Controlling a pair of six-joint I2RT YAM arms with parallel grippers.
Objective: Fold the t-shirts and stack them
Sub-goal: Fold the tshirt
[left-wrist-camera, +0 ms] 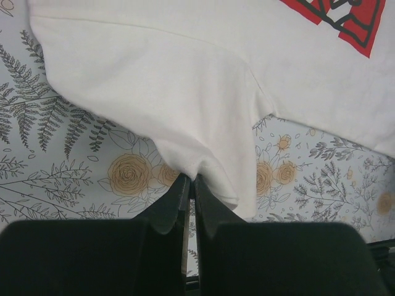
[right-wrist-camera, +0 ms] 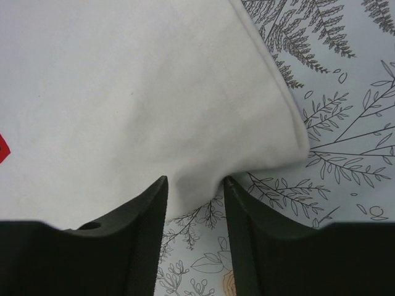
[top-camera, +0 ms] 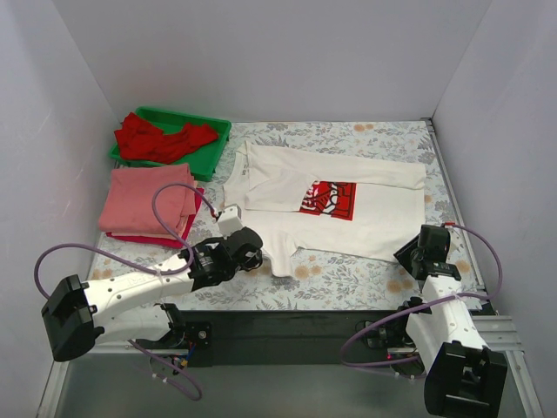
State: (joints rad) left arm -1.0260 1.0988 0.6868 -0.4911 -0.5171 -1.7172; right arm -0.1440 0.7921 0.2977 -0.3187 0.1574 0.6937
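white tee (top-camera: 287, 196): partly folded, centre | pink tee (top-camera: 144, 202): folded, left, atop crimson tee (top-camera: 152, 237) | red tees (top-camera: 161, 139): crumpled, back-left

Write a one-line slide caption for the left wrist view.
Left hand pinched shut on the sleeve of a white t-shirt lying on a flower-patterned table.

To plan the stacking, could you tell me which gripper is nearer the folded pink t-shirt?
Left. The left gripper is just right of the pink t-shirt; the right gripper is far across the table.
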